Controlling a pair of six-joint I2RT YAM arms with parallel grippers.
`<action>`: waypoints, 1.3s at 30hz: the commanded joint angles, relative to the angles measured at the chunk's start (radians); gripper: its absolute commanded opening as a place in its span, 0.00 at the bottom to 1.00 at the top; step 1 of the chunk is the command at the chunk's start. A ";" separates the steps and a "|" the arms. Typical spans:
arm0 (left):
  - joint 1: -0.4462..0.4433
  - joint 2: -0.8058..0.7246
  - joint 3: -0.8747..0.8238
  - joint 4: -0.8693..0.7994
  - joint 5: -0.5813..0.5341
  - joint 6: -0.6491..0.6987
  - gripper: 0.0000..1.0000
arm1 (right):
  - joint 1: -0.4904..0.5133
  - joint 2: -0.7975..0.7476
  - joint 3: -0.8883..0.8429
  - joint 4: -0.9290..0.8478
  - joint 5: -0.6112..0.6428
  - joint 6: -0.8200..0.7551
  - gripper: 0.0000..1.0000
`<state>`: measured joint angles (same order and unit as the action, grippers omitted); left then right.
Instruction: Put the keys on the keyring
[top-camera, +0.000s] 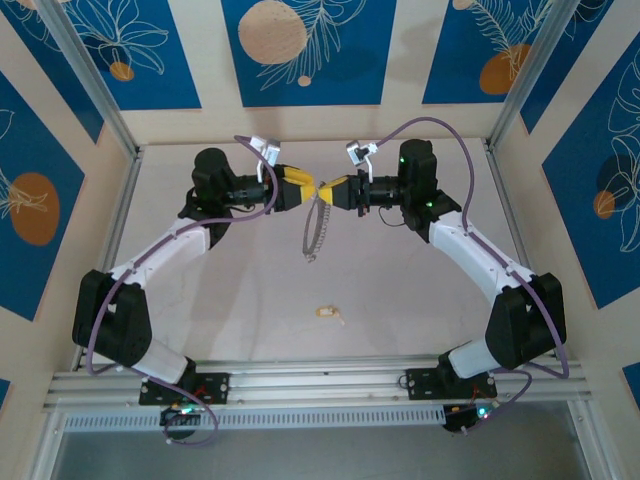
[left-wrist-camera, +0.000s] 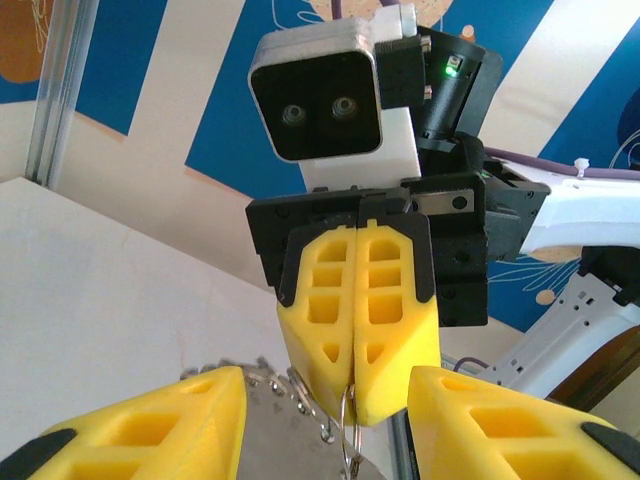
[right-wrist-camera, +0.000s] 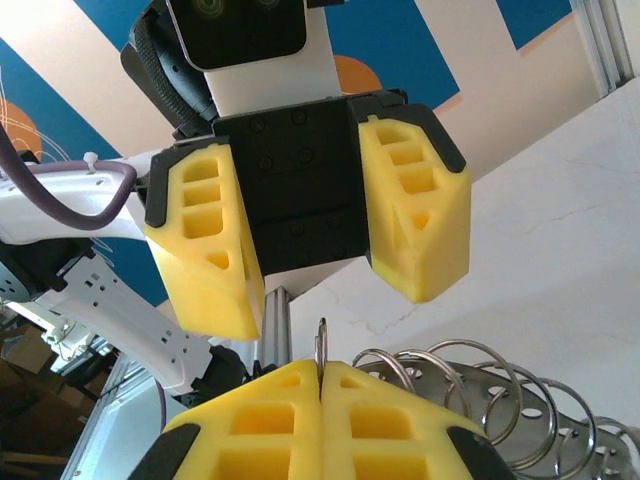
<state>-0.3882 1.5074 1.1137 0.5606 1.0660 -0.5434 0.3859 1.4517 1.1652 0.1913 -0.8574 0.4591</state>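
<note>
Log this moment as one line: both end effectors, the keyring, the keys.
left end effector open | right end effector shut on keyring, ring hanging below | keys lying on table, ungrasped

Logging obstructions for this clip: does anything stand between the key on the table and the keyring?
Nothing visible does. The key lies alone on bare table; the keyring hangs farther back from the shut right gripper, the open left gripper beside it.

The thin dark-grey metal keyring is hanging from the right gripper, with the left gripper just left of it. The tiny pale-yellow oval key is lying on the table, nearer the front.
</note>
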 joint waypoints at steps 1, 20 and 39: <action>0.004 0.002 -0.014 0.008 0.024 0.020 0.46 | -0.001 0.001 0.033 0.019 -0.002 -0.001 0.00; -0.004 0.020 -0.008 0.003 0.057 0.007 0.17 | -0.008 0.003 0.029 0.036 0.006 0.013 0.00; -0.018 0.028 0.015 -0.077 0.067 0.056 0.06 | -0.009 0.013 0.037 0.039 0.004 0.023 0.00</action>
<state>-0.3977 1.5288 1.1099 0.5331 1.0958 -0.5339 0.3782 1.4609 1.1652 0.1925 -0.8455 0.4709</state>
